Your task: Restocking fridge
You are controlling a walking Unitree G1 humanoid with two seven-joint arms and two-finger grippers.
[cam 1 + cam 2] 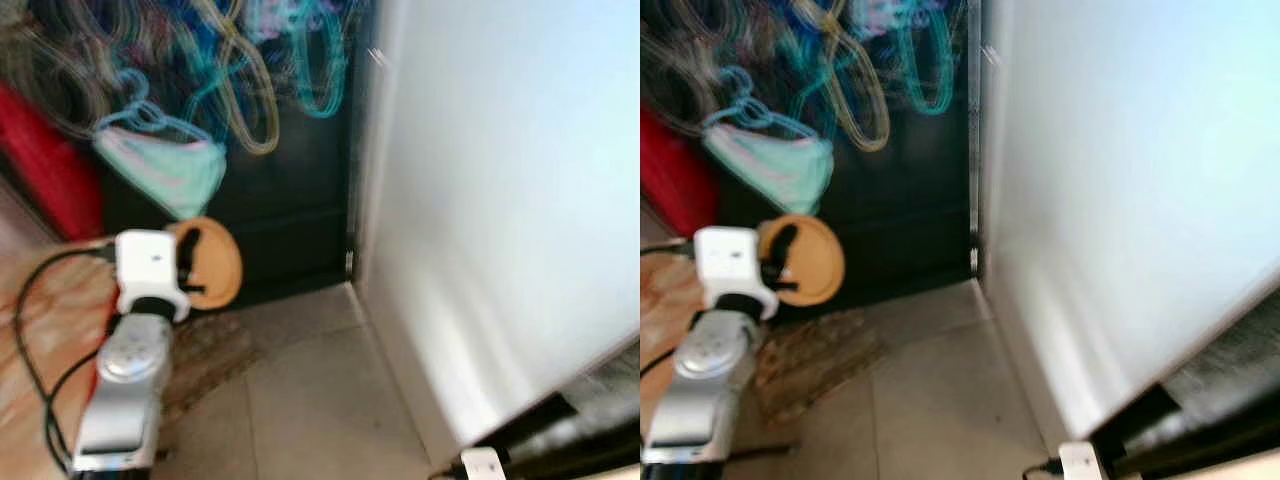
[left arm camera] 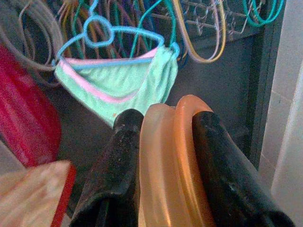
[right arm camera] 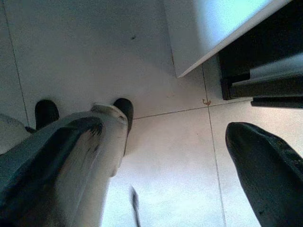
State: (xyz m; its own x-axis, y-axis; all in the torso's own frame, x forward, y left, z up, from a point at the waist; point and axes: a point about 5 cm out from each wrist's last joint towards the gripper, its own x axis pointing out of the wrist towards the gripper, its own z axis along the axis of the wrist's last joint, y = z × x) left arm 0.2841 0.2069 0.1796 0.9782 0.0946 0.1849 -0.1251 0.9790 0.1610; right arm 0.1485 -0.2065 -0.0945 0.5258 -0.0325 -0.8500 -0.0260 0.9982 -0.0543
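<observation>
My left gripper (image 1: 196, 262) is raised in front of me, shut on an orange round dish (image 1: 216, 266) held on edge. In the left wrist view the two black fingers (image 2: 120, 156) press on either side of the dish's double rim (image 2: 165, 156). A tall white fridge panel (image 1: 500, 200) stands on the right, with a dark gap (image 1: 590, 425) under its lower edge. My right gripper (image 3: 163, 132) hangs low over the pale tiled floor (image 3: 156, 56), open, with nothing between its fingers (image 3: 265, 170). The head views are blurred.
Behind the dish stands a dark cabinet (image 1: 280, 200) hung with several coloured hangers (image 2: 208, 33). A green cloth (image 2: 118, 85) hangs on a blue hanger. A red object (image 1: 45, 170) is at the far left, and a brownish mat (image 1: 815, 360) lies on the floor.
</observation>
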